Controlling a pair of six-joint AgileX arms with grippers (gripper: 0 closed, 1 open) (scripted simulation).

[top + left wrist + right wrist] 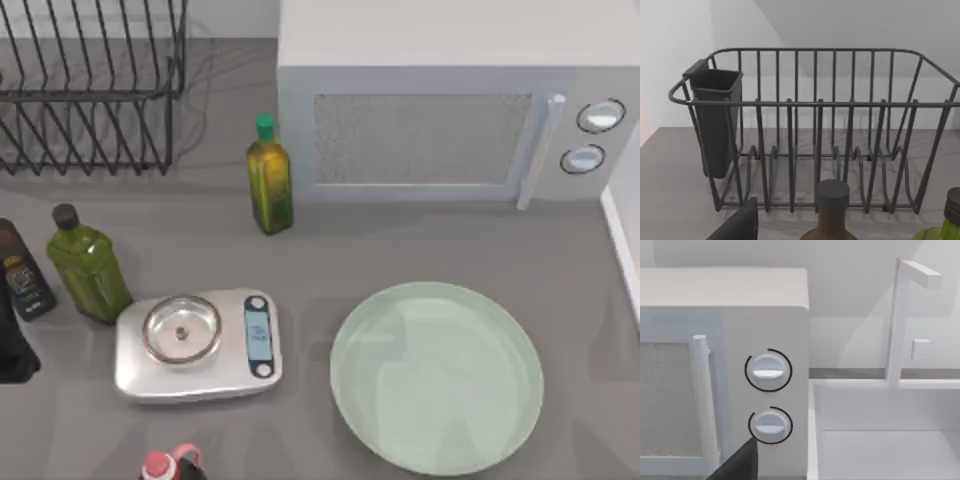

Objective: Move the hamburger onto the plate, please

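Observation:
The pale mint-green plate (437,375) lies at the front right of the grey table with nothing on it. The hamburger is out of view. My left arm is a dark shape at the table's left edge (14,345), beside the bottles. A dark part of my left gripper (737,225) shows in the left wrist view, facing the wire dish rack (815,130). A dark part of my right gripper (740,465) shows in the right wrist view, facing the microwave's two dials (768,370).
A steel kitchen scale (198,343) with a small round dish stands left of the plate. Around it stand green bottles (88,265) (269,178), a dark bottle (22,272) and a pink-capped one (165,466). The microwave (440,100) and rack (90,85) line the back; a white sink (885,430) lies at the right.

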